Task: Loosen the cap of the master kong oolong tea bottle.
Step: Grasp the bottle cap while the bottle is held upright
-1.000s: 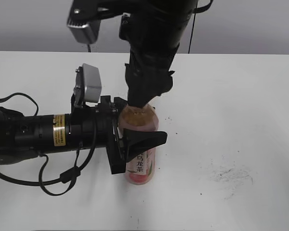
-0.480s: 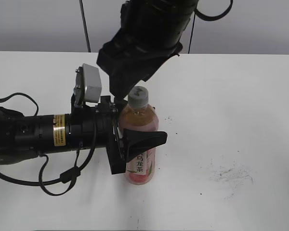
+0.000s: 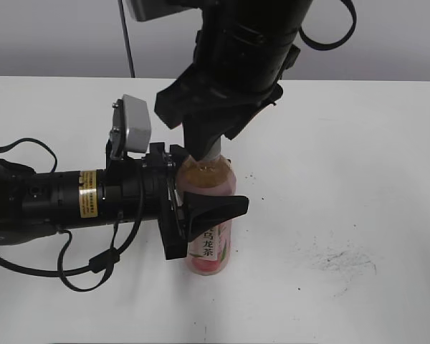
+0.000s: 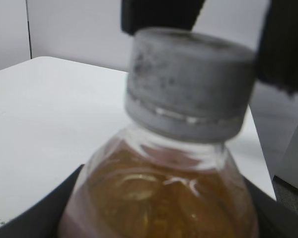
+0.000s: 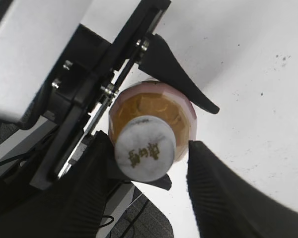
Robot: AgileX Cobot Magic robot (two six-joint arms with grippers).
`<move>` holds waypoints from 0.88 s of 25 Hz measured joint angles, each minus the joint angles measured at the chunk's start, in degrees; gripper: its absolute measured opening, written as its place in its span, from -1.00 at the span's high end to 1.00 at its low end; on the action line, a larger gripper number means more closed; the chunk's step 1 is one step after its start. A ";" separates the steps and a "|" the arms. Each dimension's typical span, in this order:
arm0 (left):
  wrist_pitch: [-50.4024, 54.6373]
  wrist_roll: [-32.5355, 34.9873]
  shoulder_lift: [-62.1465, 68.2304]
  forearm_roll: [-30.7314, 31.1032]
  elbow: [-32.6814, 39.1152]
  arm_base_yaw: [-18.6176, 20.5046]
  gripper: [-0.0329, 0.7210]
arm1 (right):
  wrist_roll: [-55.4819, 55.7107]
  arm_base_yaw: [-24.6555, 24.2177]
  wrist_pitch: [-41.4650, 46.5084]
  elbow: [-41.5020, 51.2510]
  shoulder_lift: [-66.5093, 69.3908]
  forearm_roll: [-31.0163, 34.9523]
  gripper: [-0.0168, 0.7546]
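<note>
The master kong oolong tea bottle [image 3: 212, 247] stands upright on the white table [image 3: 358, 158]. My left gripper [image 3: 204, 208] reaches in from the left and is shut on the bottle's body; in the left wrist view [image 4: 159, 213] its dark jaws flank the amber shoulder [image 4: 159, 188]. The white cap [image 5: 145, 148] sits on the neck, also seen in the left wrist view [image 4: 188, 84]. My right gripper [image 5: 150, 148] comes down from above and straddles the cap, open, with a gap on one side. In the exterior view the right gripper [image 3: 209, 152] hides part of the cap.
Dark scuff marks [image 3: 344, 259] lie on the table to the right of the bottle. The left arm and its cables [image 3: 57, 201] fill the left side. A grey wall [image 3: 387, 36] stands behind the table's far edge.
One second ago my right gripper covered the cap. Half a second ago it was raised and turned, leaving the cap bare. Now it is back down around the cap. The left arm has not moved.
</note>
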 joint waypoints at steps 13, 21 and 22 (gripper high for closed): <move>0.00 -0.12 0.00 0.28 0.00 -0.04 -0.27 | -4.82 0.00 0.21 -0.64 1.93 0.30 0.23; 0.00 -0.20 0.00 0.52 0.00 -0.04 -0.27 | -24.48 0.00 0.33 -0.93 2.04 0.30 0.23; 0.00 -0.20 0.00 0.58 0.00 -0.04 -0.27 | -27.11 0.00 0.33 -0.93 2.04 0.30 0.23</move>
